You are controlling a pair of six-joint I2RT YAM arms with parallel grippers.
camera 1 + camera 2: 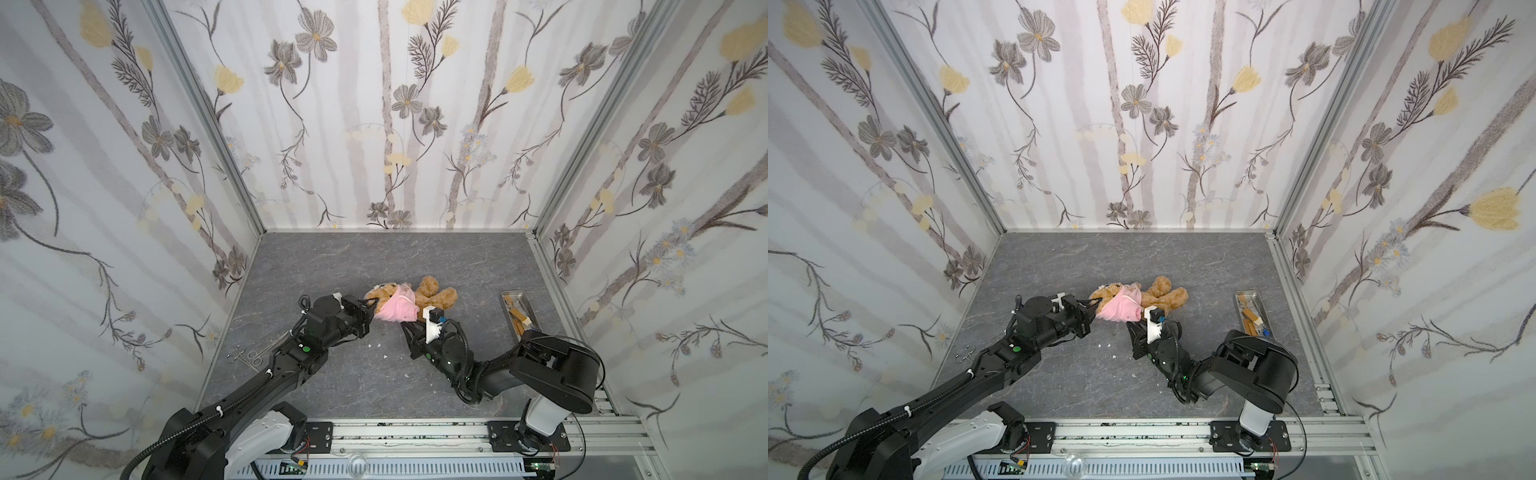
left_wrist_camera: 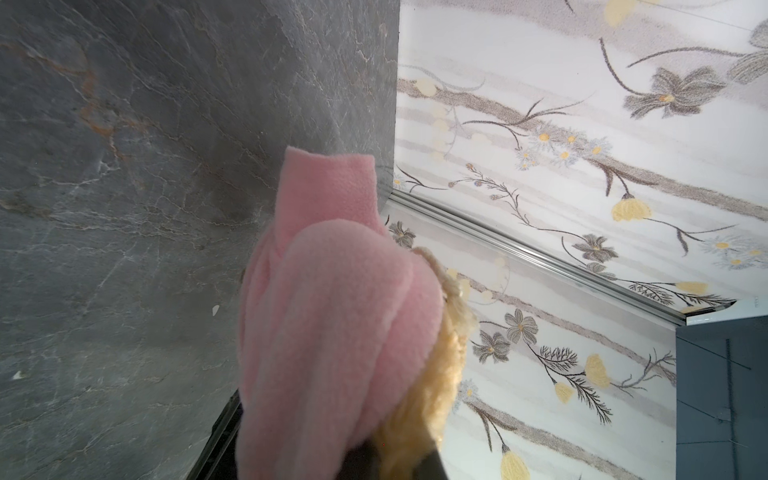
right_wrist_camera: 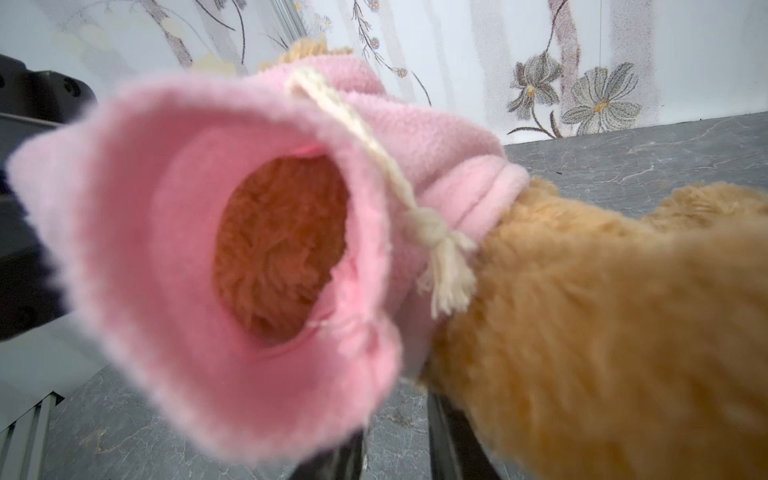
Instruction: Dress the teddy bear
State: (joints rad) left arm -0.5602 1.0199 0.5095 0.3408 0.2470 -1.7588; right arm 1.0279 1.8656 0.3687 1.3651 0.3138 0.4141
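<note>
The golden-brown teddy bear (image 1: 434, 293) (image 1: 1165, 293) lies mid-table, head to the left and legs to the right. A pink hoodie (image 1: 395, 309) (image 1: 1121, 311) covers its torso. My left gripper (image 1: 371, 311) (image 1: 1093, 311) is shut on the hoodie's left end by the bear's head. In the left wrist view, pink fleece (image 2: 332, 332) and bear fur (image 2: 440, 365) fill the jaws (image 2: 374, 461). My right gripper (image 1: 409, 325) (image 1: 1136, 327) sits at the hoodie's lower right end. In the right wrist view, a pink opening (image 3: 166, 249) with fur inside hides the fingertips of this gripper (image 3: 395, 415).
A metal tray (image 1: 515, 292) (image 1: 1250, 291) holding small tools stands at the right. Steel forceps (image 1: 249, 355) lie at the left, beside my left arm. White scraps (image 1: 378, 345) dot the table. Flowered walls close in three sides.
</note>
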